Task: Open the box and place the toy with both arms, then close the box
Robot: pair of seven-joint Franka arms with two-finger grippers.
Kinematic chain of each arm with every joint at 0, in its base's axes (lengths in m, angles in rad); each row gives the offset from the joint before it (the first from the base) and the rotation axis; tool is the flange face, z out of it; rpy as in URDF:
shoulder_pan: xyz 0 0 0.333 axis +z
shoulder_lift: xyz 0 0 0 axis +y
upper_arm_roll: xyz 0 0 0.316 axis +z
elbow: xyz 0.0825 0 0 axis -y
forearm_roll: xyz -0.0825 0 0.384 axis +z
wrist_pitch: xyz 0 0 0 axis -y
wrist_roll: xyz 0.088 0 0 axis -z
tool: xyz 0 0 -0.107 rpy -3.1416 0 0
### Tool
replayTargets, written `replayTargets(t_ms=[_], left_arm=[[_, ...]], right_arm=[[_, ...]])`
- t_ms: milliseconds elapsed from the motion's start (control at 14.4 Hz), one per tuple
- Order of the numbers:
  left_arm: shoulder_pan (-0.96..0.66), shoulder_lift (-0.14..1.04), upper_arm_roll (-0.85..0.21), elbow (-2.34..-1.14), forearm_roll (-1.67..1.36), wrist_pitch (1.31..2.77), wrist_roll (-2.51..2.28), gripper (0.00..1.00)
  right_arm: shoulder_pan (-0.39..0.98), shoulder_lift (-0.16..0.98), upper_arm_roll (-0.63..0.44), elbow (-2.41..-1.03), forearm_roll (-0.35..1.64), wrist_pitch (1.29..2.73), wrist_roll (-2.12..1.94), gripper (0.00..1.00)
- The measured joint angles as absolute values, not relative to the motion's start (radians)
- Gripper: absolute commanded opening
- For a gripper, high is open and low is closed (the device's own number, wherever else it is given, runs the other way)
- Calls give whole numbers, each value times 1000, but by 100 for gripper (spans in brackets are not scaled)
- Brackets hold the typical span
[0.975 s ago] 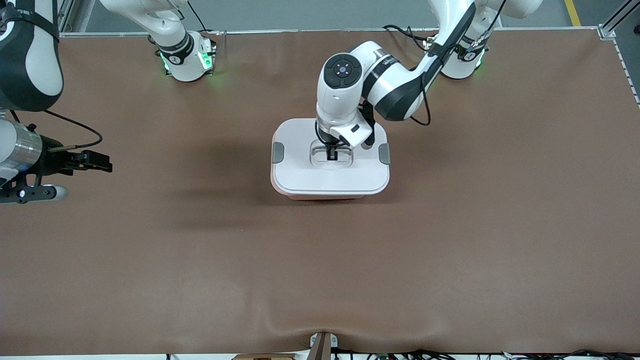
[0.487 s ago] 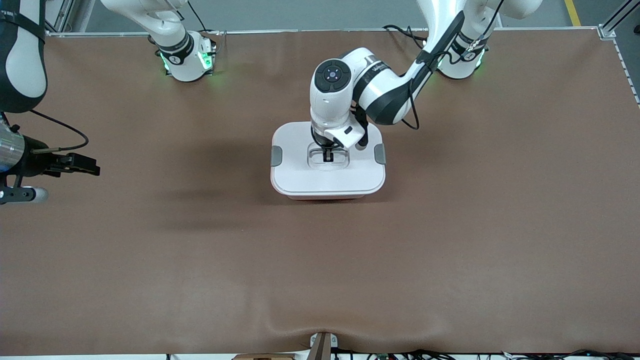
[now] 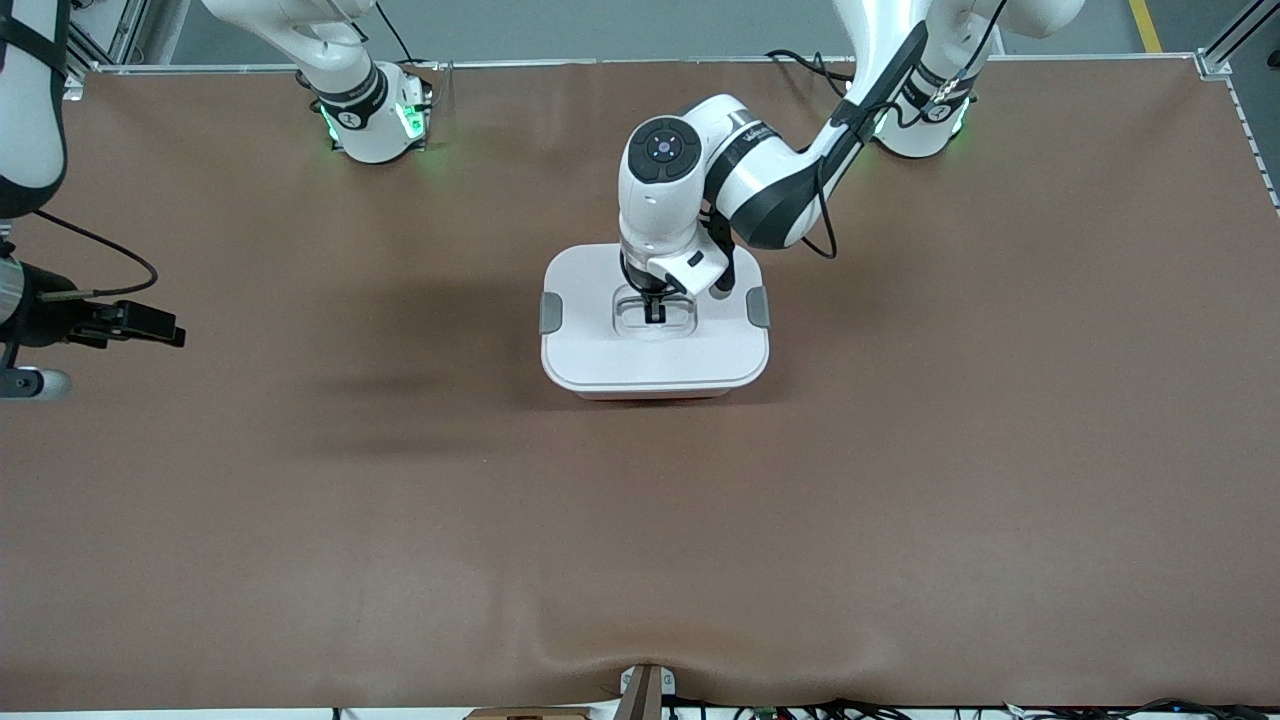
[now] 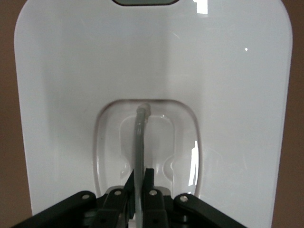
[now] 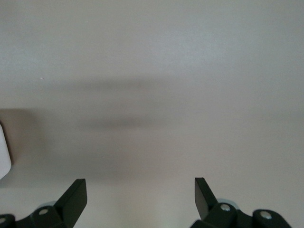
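Left gripper [image 3: 655,312] stays clamped on the lid handle [image 4: 139,142]; box [image 3: 655,330] remains at table centre, lid seated. Right gripper [image 5: 140,194], fingers apart, has withdrawn toward 9 o'clock.

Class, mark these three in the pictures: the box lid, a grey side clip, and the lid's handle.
box lid [image 3: 655,355], front view, bare white top.
grey side clip [image 3: 551,313], front view, the clip's middle.
handle [image 4: 139,142], left wrist view, the curved bar above the recess.

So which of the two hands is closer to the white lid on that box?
The left hand: it is shut on the handle in the lid. The right hand hangs open over bare table toward the right arm's end, well clear of the box.
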State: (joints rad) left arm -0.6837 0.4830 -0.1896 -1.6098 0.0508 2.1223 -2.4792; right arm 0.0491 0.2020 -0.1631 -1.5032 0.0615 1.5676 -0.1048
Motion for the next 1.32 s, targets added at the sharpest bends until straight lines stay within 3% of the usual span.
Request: replayTargets(t_ms=[557,1323], left_arm=[[-710,506,-190,-1609,74,2139,-2506,0],[-721,513,-193,-1610,152,2139,-2505,0]], right_arm=[[6,127,-163,-1487,63,1446,-155,100],[6,122,-87,-1386,62,1389,-170,100]])
